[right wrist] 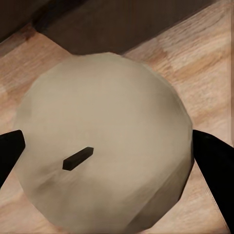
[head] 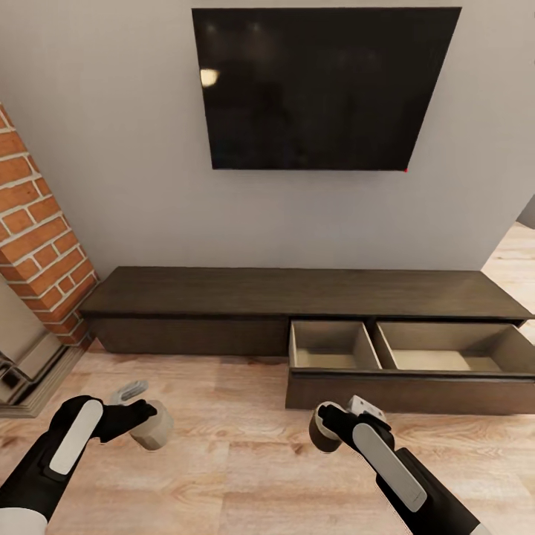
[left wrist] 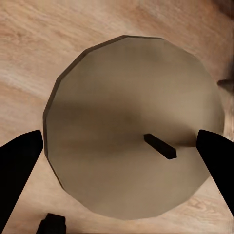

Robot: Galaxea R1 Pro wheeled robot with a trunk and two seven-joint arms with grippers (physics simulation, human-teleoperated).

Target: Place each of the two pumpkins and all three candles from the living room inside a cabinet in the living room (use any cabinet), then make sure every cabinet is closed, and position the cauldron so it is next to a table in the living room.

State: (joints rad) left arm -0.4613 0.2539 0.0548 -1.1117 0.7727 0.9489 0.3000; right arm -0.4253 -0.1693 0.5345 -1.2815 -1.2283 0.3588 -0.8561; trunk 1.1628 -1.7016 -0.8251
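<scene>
A cream candle (head: 154,430) is held above the wood floor by my left gripper (head: 145,417), which is shut on it; in the left wrist view the candle's top (left wrist: 131,126) with its dark wick sits between the black fingertips (left wrist: 19,165). My right gripper (head: 327,423) is shut on a second candle (head: 322,431), whose rounded top (right wrist: 105,151) spans the gap between the fingers (right wrist: 214,165) in the right wrist view. The long dark-brown cabinet (head: 297,293) runs along the wall ahead, with its right drawer (head: 405,364) pulled open just beyond the right gripper, showing two pale compartments with nothing in them.
A dark television (head: 319,89) hangs on the grey wall above the cabinet. A red brick column (head: 37,238) with a stepped base (head: 30,371) stands at the left. Pale wood floor (head: 238,461) lies between me and the cabinet.
</scene>
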